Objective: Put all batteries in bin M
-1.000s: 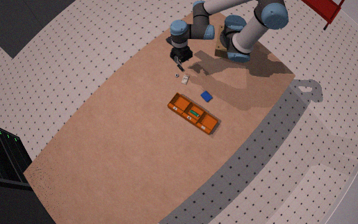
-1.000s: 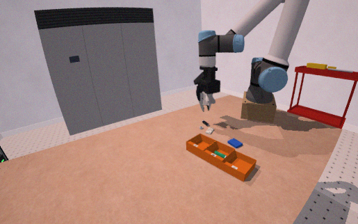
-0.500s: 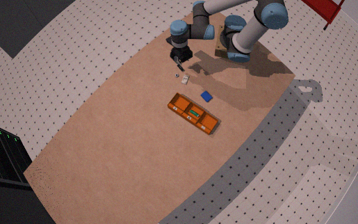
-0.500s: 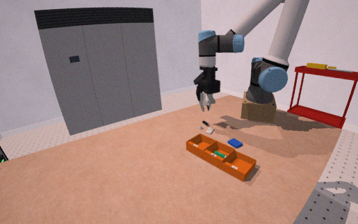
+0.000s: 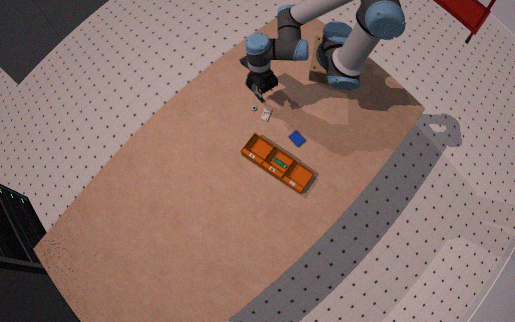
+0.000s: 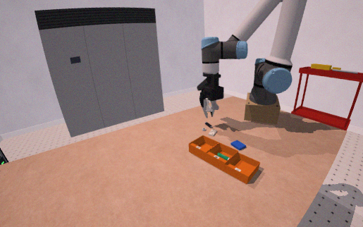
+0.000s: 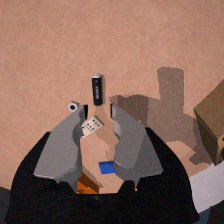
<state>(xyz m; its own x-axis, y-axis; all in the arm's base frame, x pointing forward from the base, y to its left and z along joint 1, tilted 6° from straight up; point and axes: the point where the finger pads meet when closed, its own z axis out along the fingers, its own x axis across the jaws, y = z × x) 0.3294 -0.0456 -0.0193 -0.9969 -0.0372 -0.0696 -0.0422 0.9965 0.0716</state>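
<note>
batteries: 2 (black [image 7: 97, 90], green [image 5: 280, 162]) | domino [image 7: 92, 124]: 1 | blue block [image 5: 297, 138]: 1 | bins [image 5: 260, 148]: 3

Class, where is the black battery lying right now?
In the wrist view, the black battery lies on the brown floor mat just beyond the end effector, apart from it, with a small ring and a white domino close by.

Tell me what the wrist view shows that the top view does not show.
Only the wrist view shows the black battery lying on the floor beyond the fingers, with no object between them.

Only the top view shows the whole orange bin row with a green battery in its middle compartment, the arm's joints and a dark rack.

Both show the white domino, the small ring and the blue block.
</note>
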